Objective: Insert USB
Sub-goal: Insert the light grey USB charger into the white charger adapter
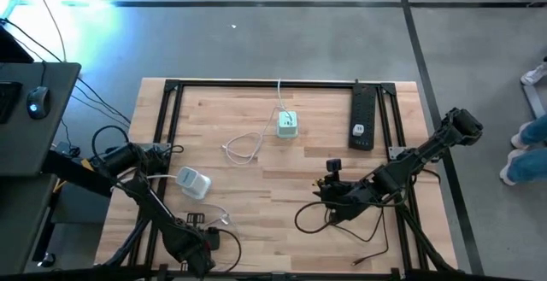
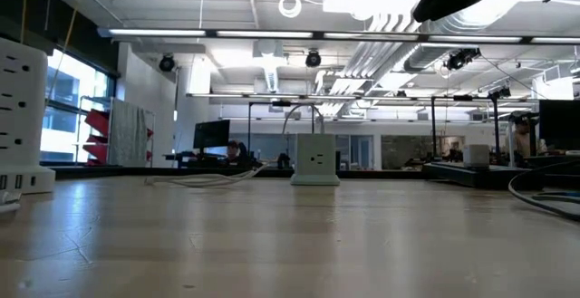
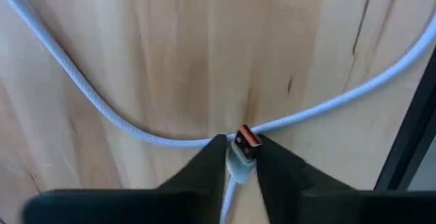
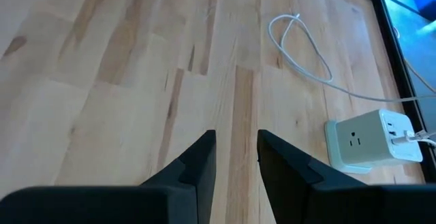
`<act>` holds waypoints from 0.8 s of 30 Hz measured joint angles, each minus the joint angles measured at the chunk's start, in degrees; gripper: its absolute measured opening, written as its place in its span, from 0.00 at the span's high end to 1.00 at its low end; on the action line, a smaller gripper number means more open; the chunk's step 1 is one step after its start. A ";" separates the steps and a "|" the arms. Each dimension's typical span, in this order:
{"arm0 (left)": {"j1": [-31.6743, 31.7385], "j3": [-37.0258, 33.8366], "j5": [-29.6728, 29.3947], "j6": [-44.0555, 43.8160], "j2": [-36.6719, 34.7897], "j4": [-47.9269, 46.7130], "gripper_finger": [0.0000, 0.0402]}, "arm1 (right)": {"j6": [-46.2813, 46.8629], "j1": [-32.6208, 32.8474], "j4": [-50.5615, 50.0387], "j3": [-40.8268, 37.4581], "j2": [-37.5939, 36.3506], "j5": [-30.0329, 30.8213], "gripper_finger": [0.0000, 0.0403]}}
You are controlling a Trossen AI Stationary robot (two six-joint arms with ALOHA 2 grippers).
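Observation:
In the left wrist view my left gripper [image 3: 240, 154] is shut on a white USB plug [image 3: 244, 148] with an orange tip, just above the wooden table. A white braided cable [image 3: 88, 91] lies in a slack curve on the wood beneath it. From above, this gripper [image 1: 203, 232] stands near the table's near left corner, close to a white adapter cube [image 1: 193, 182]. A pale green power cube [image 1: 287, 124] sits on the table at the far middle and also shows in the right wrist view [image 4: 373, 139]. My right gripper [image 4: 236, 152] hovers open over bare wood, right of centre. My left gripper pinches the plug's white housing [image 3: 238, 163] between its two fingertips, coming from above and pointing down. The orange tip [image 3: 248, 139] sticks out past the fingers. The plug's own cord runs back between the fingers. I cannot tell whether the plug touches the table.
A black power strip [image 1: 362, 115] lies at the far right inside the black frame rail [image 1: 282, 83]. A loose white cable loop [image 1: 244, 149] trails from the green cube. A dark cable [image 1: 312, 217] curls under the right arm. A white multi-outlet block [image 2: 18, 117] stands at the low view's left.

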 joint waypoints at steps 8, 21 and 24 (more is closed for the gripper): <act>4.94 2.15 -17.57 1.50 -3.16 -1.06 0.99 | 1.92 0.02 -0.07 0.00 0.02 5.51 0.77; 18.06 2.27 -47.35 25.22 -4.18 29.34 1.00 | 22.96 7.08 -11.61 -4.91 -1.09 20.03 0.77; 21.33 2.27 -49.31 33.44 -4.65 39.58 1.00 | 30.98 10.54 -7.91 -11.70 -4.09 26.48 0.77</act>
